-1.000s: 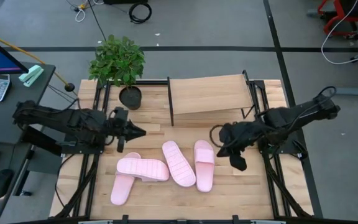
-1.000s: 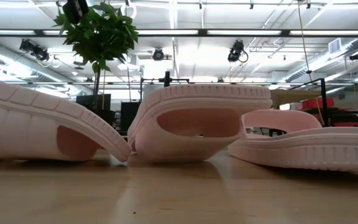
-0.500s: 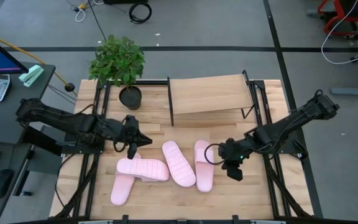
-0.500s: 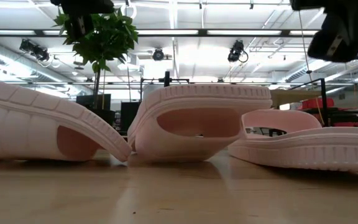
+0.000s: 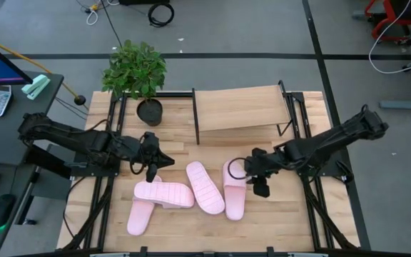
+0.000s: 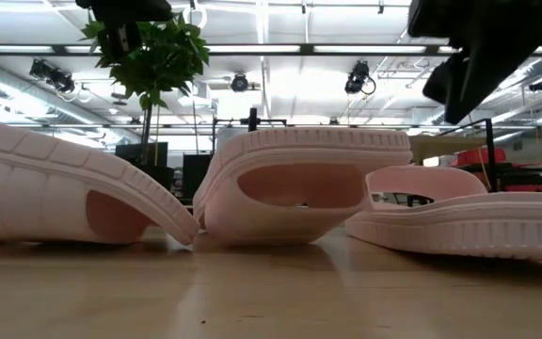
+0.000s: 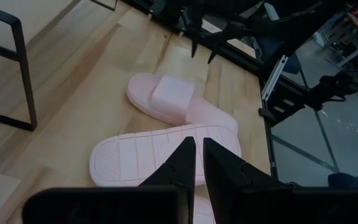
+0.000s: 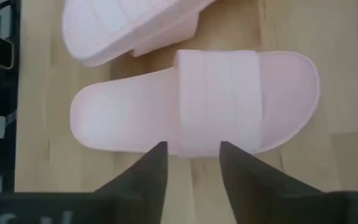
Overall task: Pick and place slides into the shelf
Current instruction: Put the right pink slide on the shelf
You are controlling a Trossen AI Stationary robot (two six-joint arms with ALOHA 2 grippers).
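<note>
Right jaws (image 8: pixel 189 163) parted moderately, empty, hanging just above the rightmost pale pink foam slide sandal (image 8: pixel 194 102), with the wide strap (image 8: pixel 219 93) directly ahead of the two dark fingers (image 8: pixel 146 171). Seen from above, positioned at the right edge of this sandal (image 5: pixel 235 187), near the strap end. Left jaws (image 7: pixel 197 163) almost closed, only a narrow slit between, holding nothing, hovering over the upside-down pink sandal with ribbed sole (image 7: pixel 160 163) at the left of the group.

Probably light and soft material, foam that gives under pressure but springs back; not fragile, slightly grippy. Best hold judged to be across the strap, or pinching the side wall of the sole, since the flat footbed gives nothing to clamp.

Four sandals clearly visible, lying close together on the wood-plank surface (image 5: pixel 177 150), in front of the slanted light-wood shelf with thin black frame (image 5: pixel 237 107), which carries nothing yet. Leftmost pink sandal (image 5: pixel 164 193) lying crosswise, seemingly on top of another one. Potted green plant (image 5: pixel 135 70) standing at the far left corner.
</note>
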